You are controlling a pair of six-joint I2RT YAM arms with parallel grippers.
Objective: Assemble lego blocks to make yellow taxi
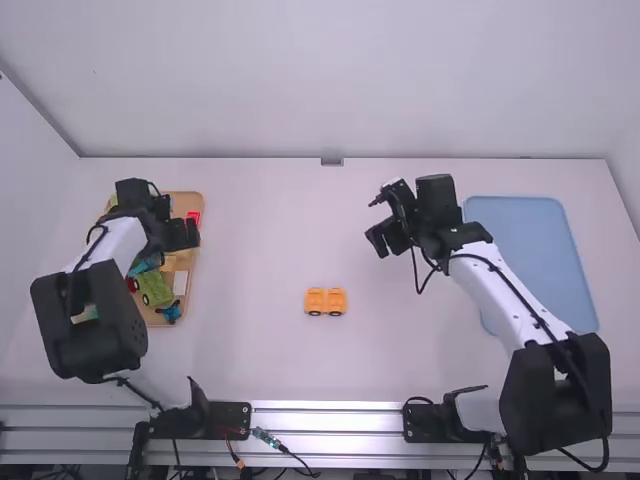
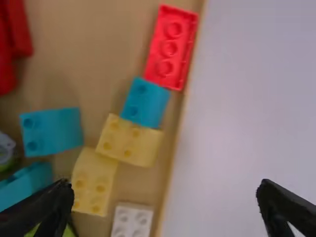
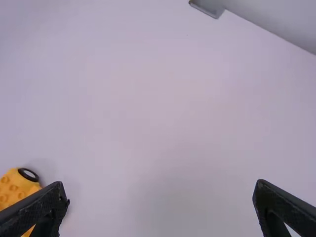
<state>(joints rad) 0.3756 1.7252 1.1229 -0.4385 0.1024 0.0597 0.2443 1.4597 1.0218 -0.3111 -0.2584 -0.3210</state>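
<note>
Silver rails run along the near edge, and your 2 arm bases stand there, 1 toward the left and 1 toward the right. Beyond them is the white table. Your yellow wheeled piece sits near the middle of it, upright, with 2 dark wheels on its near side; you can see studs on top in the right wrist view.

To the left, you have a wooden tray of bricks. Your left gripper is over the tray's right side, its jaws spread wide. Your right gripper is above the table, farther away than the yellow wheeled piece and to its right, jaws also wide.

Along the tray's right edge, you find a red brick, with a blue brick touching its near end. Next, coming nearer, you see 2 pale yellow bricks, then a white brick. Another blue brick lies to their left, and a green wheeled piece rests in the tray's near part. At the far right of the table, you have a flat blue tray, partly behind the right arm.
</note>
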